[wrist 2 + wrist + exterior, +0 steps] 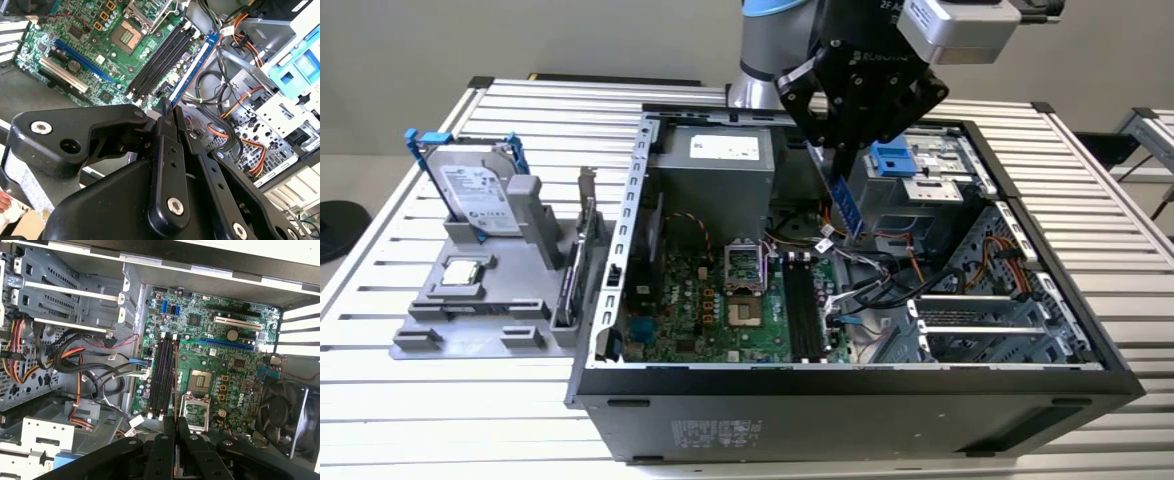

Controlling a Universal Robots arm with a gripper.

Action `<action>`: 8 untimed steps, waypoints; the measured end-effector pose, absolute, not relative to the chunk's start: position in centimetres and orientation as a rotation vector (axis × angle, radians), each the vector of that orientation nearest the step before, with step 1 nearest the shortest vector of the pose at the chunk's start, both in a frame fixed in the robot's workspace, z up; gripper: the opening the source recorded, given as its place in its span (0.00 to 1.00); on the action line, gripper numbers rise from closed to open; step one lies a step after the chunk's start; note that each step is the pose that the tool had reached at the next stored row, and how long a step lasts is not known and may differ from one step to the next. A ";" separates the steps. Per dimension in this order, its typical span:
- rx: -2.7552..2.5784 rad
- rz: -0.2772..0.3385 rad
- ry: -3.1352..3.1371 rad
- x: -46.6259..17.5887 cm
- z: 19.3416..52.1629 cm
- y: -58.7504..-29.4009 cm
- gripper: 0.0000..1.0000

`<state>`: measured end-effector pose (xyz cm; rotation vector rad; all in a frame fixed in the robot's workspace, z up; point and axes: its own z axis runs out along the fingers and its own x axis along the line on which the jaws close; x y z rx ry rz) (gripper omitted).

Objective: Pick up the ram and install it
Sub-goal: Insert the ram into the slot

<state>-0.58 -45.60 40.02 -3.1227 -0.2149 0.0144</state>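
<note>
My gripper (841,152) hangs over the open computer case (607,330) and is shut on the ram (846,206), a narrow blue stick that points down from the fingers toward the motherboard (700,300). In the second wrist view the ram (196,65) runs out from the gripper (165,107) beside the black memory slots (160,60) and above the cables. In the first wrist view the gripper (175,424) holds the ram (175,385) edge-on, so it appears as a thin line lying along the slots (162,375). The stick is still well above the slots (801,305).
Loose orange and black cables (881,285) lie beside the slots. The power supply (714,165) and a drive cage with a blue latch (907,165) flank the gripper. On the exterior view's left, a grey fixture (467,330) holds a hard drive (474,195), a processor (463,272) and a card (580,260).
</note>
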 end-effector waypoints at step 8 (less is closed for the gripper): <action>-3.123 0.014 -0.215 -0.6 39.7 -45.6 0.00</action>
